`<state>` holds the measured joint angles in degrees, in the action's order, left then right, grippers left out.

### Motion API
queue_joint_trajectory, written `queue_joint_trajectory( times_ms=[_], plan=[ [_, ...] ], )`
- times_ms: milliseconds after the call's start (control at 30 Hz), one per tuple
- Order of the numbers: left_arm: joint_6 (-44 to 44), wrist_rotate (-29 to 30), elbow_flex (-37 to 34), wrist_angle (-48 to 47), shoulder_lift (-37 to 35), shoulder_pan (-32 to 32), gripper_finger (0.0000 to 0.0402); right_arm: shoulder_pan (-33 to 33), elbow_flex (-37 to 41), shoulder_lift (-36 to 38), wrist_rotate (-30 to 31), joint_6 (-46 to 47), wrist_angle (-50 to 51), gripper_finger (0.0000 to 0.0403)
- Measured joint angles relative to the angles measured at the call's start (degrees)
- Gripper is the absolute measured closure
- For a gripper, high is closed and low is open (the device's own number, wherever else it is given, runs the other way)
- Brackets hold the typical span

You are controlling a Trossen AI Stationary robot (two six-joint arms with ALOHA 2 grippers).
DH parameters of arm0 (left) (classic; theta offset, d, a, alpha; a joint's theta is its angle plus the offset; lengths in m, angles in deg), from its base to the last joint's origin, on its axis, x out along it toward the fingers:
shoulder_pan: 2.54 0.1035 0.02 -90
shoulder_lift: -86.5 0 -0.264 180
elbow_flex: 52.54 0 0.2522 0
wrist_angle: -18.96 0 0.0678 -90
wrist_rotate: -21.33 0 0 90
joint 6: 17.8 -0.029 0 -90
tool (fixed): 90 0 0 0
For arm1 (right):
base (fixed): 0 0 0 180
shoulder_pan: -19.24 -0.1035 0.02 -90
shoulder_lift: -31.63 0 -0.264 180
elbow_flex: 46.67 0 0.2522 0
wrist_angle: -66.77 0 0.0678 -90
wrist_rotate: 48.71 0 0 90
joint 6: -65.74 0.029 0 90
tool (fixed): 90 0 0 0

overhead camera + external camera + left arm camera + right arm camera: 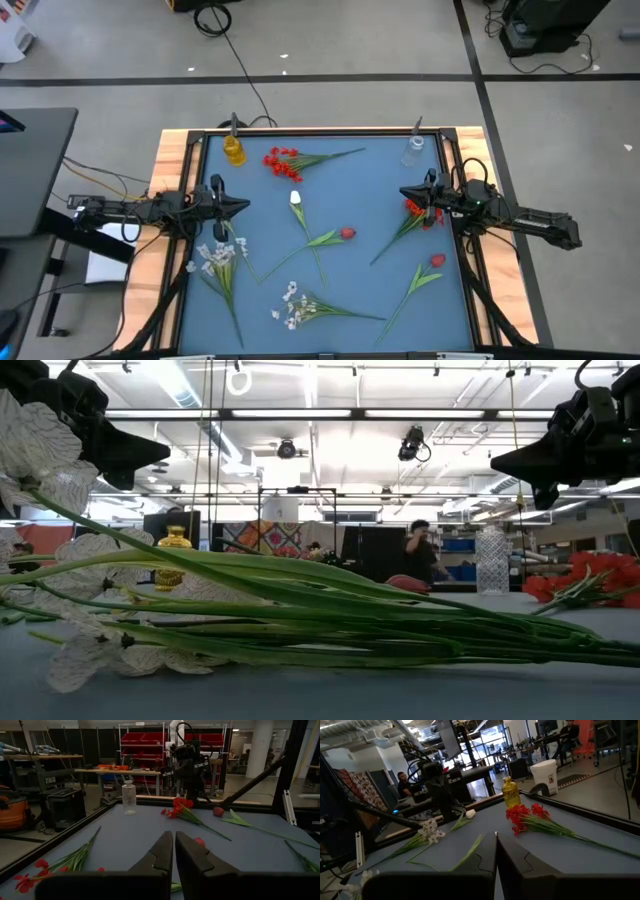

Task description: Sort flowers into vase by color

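Artificial flowers lie flat on the blue mat (370, 190). One red blossom cluster (283, 162) lies near the yellow vase (234, 150), another (418, 210) just below my right gripper (403, 192). A white tulip (296, 198), two red buds (347, 234) (437, 261) and two white sprays (218, 255) (292, 305) are spread across the middle and near side. A clear vase (414, 150) stands at the far right. My left gripper (245, 207) hovers shut at the mat's left side (150, 450). My right gripper is also shut and raised (510, 460).
Both vases stand at the mat's far edge, against a raised black frame (320, 131). The near white spray's stems (330, 625) fill the foreground of the low view. The white tulip and a red bud lie between the two grippers. A person (420, 550) stands in the room beyond.
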<state>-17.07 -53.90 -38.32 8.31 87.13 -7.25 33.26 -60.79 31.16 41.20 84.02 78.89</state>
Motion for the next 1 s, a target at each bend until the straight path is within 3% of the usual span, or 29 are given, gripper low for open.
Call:
queue_joint_trajectory(
  times_ms=[433,667,833,1000],
  plan=[
    [0.0,0.0,0.0,0.0,0.0,0.0,0.0374,0.0,0.0,0.0,1.0,-1.3,-0.3,0.0383],
    [0.0,0.0,0.0,0.0,0.0,0.0,0.0374,0.0,0.0,0.0,6.5,5.0,-10.2,0.0383],
    [0.0,0.0,0.0,0.0,0.0,0.0,0.0374,0.0,0.0,0.0,21.7,10.6,-18.9,0.0383],
    [0.0,0.0,0.0,0.0,0.0,0.0,0.0374,0.1,0.0,-0.6,38.8,22.5,-15.8,0.0383]
  ],
)
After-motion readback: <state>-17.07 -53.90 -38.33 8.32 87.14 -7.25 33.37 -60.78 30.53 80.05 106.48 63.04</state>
